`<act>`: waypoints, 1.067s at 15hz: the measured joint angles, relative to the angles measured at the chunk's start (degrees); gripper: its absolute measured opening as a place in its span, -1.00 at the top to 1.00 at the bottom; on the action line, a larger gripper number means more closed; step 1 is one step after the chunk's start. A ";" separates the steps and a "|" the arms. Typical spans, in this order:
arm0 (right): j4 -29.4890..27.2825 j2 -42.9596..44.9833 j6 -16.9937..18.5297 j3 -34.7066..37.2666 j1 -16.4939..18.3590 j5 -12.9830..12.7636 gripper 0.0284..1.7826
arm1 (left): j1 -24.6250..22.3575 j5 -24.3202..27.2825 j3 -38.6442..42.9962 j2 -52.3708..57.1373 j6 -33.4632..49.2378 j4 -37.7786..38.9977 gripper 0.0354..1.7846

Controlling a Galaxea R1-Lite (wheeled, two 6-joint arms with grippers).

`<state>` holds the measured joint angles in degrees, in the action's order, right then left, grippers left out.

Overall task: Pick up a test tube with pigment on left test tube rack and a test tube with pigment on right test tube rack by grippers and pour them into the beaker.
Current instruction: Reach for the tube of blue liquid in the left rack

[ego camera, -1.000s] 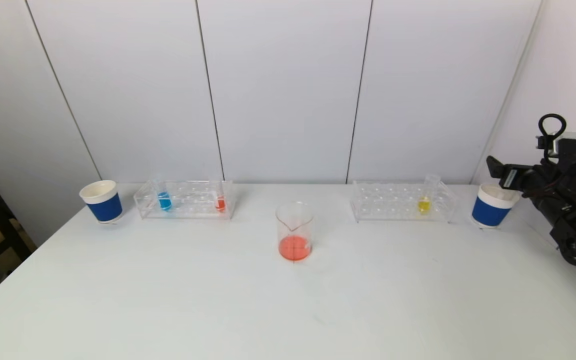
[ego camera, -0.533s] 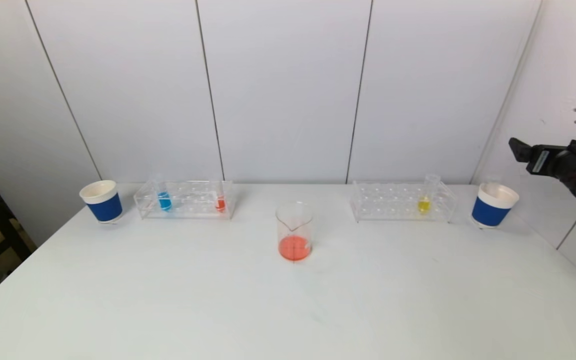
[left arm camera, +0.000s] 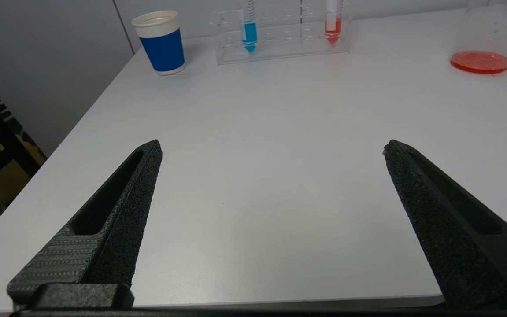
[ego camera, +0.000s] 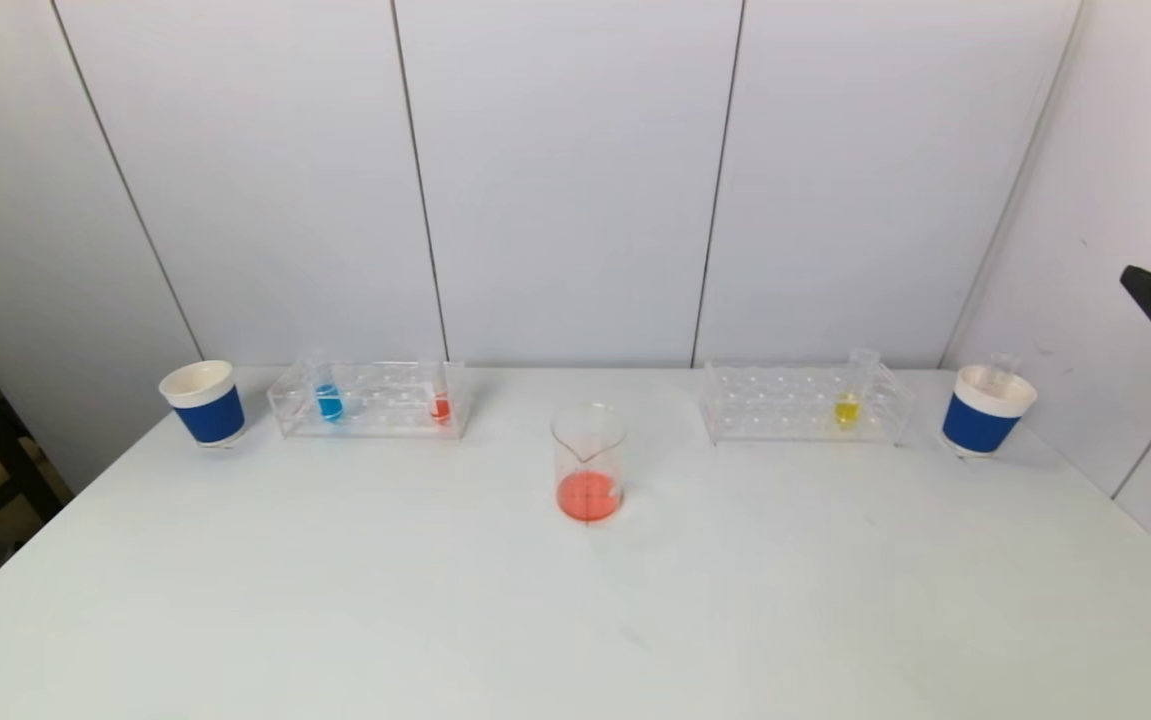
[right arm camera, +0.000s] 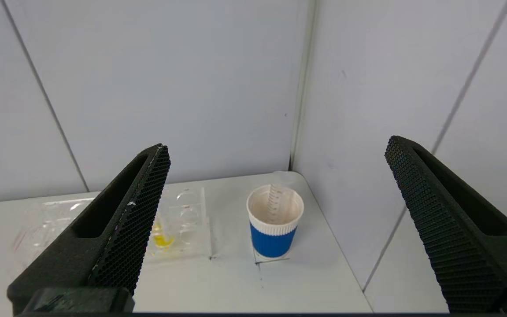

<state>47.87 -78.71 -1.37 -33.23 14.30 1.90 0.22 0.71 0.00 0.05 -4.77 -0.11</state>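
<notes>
Above the desk's right edge: right tool [right arm camera: 275,149], released, empty, higher than and back from blue cup [right arm camera: 274,224] holding 1 spent tube. Left tool [left arm camera: 271,147] released, low, facing left rack [left arm camera: 279,31]. Next: centre on 1 pigment tube [left arm camera: 249,26], grip high, lift straight; beaker [ego camera: 588,462] mid-desk.

Both grippers carry black, tapered, rough-textured, slotted jaws.
</notes>
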 joint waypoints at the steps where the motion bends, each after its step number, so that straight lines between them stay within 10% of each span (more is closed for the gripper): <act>1: -2.39 3.96 0.05 1.49 0.00 0.60 -0.99 | -0.01 0.02 0.00 0.00 0.02 0.00 -0.98; 12: -40.96 48.62 1.88 7.80 -0.83 7.13 -0.99 | -0.01 -0.02 0.00 0.00 0.04 0.01 -0.98; 16: -57.30 58.43 2.51 0.33 -7.11 6.56 -0.99 | -0.01 0.00 0.00 0.00 0.02 0.00 -0.98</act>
<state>-9.42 -20.29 1.15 -32.90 7.19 8.46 0.21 0.71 0.00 0.05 -4.74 -0.11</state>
